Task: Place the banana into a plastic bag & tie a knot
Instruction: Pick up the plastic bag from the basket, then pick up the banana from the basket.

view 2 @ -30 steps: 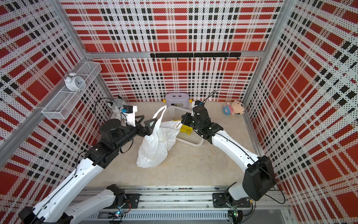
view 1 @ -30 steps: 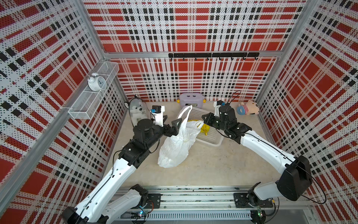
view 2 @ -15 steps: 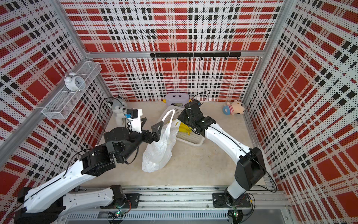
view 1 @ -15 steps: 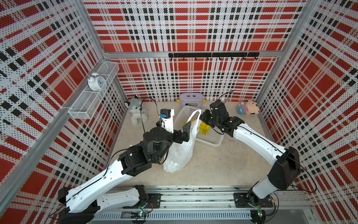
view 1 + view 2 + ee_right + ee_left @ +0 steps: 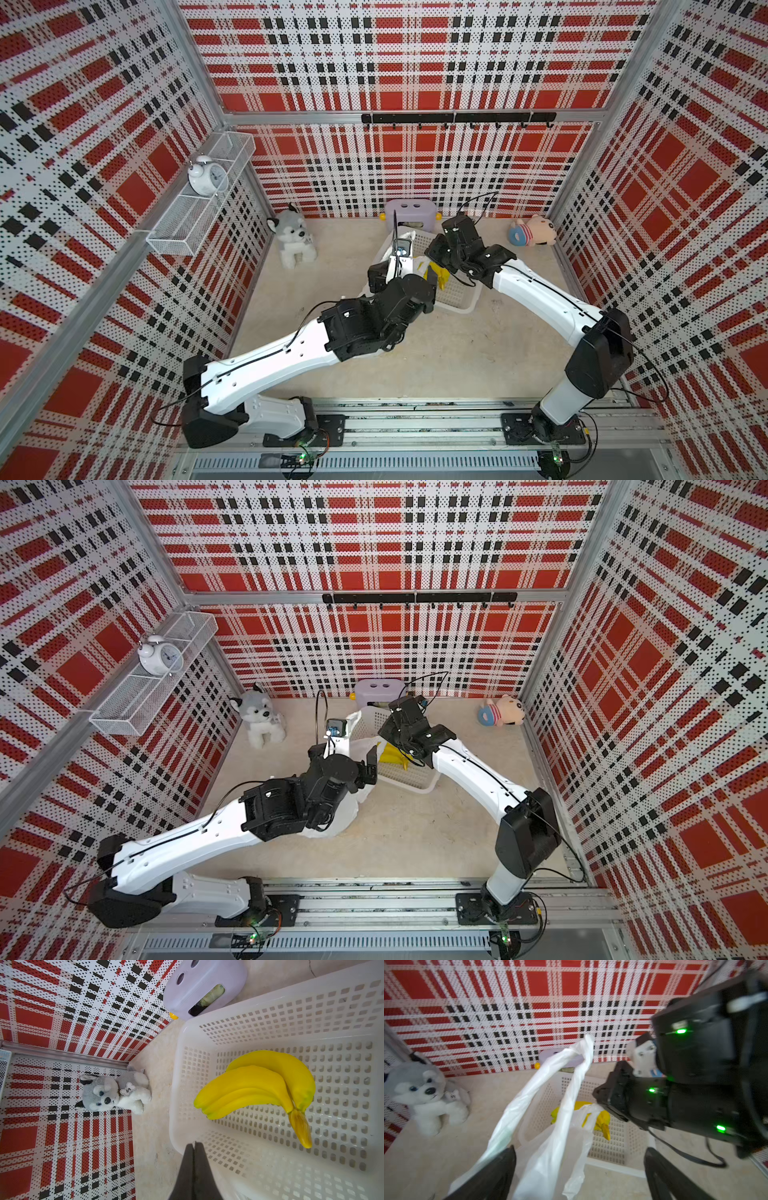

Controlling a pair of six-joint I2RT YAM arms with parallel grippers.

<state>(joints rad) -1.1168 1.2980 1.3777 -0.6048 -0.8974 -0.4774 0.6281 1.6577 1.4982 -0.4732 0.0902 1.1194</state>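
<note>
In both top views the left gripper (image 5: pixel 371 764) had swung across within the second, bringing the plastic bag (image 5: pixel 348 812) up against the white basket (image 5: pixel 457 297), where the banana (image 5: pixel 392 755) lay (not yet bagged). Left wrist: its jaws stood wide apart, a bag handle (image 5: pixel 529 1088) draped beside one finger, unpinched. Right wrist: the right gripper (image 5: pixel 194 1148) was pressed together, empty, over the basket rim. The husky plush (image 5: pixel 112 1093) sat clear, but that upright handle crowded the pick.

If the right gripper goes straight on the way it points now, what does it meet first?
Probably the white basket, at its near wall just ahead of the shut right gripper; the banana lies further along. Depth is unclear from the wrist view.
</note>
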